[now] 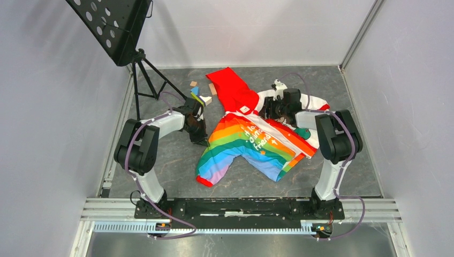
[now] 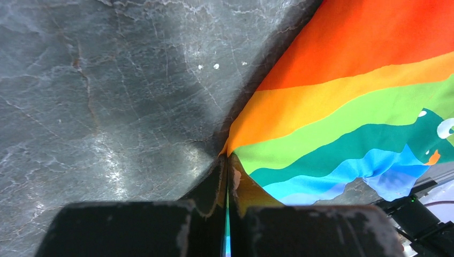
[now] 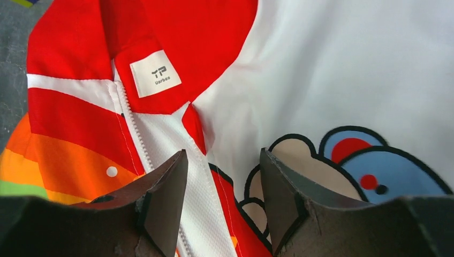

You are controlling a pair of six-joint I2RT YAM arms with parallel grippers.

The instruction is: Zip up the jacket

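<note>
Jacket spread on table, lying between both claws. Left gripper closed on rainbow edge, sliver of cloth pinched; stripes fan out ahead of it. Right gripper part open, holding nothing, over collar; zipper runs under one finger, bear print beside other, hood ahead.

Likely light, limp, wrinkles easily. Keep hem taut, pinch slider; slider not visible.

Long axis diagonal: hood far from claws' bases, hem toward right arm.
</note>
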